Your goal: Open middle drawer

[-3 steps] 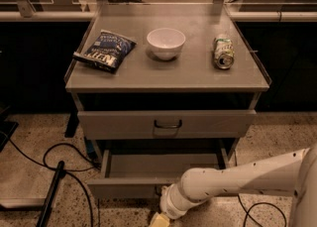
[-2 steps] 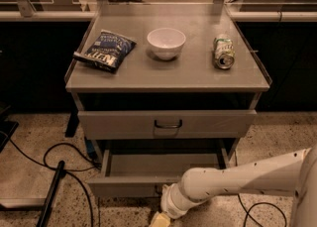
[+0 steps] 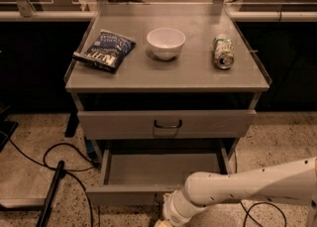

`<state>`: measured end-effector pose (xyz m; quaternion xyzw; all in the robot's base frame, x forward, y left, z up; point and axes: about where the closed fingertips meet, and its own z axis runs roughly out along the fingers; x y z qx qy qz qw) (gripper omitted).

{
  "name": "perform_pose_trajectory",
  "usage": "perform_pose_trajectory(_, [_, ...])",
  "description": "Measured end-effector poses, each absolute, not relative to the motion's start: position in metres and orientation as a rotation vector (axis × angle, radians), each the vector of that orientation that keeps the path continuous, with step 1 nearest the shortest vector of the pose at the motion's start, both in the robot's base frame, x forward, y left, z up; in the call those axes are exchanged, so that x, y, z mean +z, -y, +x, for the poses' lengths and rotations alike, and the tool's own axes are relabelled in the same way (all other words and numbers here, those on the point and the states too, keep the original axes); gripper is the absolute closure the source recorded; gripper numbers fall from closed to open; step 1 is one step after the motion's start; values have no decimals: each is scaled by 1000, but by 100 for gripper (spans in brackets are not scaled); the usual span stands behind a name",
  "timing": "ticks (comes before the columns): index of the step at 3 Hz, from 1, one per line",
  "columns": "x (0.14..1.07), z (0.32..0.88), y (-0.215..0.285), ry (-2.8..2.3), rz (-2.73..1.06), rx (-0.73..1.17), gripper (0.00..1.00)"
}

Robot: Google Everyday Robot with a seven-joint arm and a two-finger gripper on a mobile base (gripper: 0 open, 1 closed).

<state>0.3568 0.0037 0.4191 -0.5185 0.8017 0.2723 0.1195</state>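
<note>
The middle drawer (image 3: 148, 171) stands pulled out below the taller top drawer (image 3: 124, 123). Its inside shows bare grey. Its front edge (image 3: 124, 195) runs near the bottom of the view. My white arm (image 3: 247, 184) comes in from the right and crosses the drawer's front at centre. The gripper (image 3: 164, 222) is at the very bottom edge, right against the drawer's front, and is mostly cut off. The drawer's handle is hidden behind the wrist. The lowest drawer is hidden under the open one.
The cabinet top (image 3: 163, 75) holds a blue chip bag (image 3: 105, 50), a white bowl (image 3: 166, 42) and a can lying on its side (image 3: 223, 52). The top drawer's loop handle (image 3: 167, 124) is at its centre. Black cables (image 3: 54, 164) lie on the speckled floor at the left.
The arm's wrist has moved a little down and toward the camera. The middle drawer has come out slightly further with it.
</note>
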Motion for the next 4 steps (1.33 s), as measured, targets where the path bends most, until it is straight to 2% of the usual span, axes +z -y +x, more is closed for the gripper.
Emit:
perform_pose_trajectory(1, [445, 299, -5, -2320, -1502, 883, 0])
perform_pose_trajectory(4, [465, 303, -5, -2299, -1460, 876, 0])
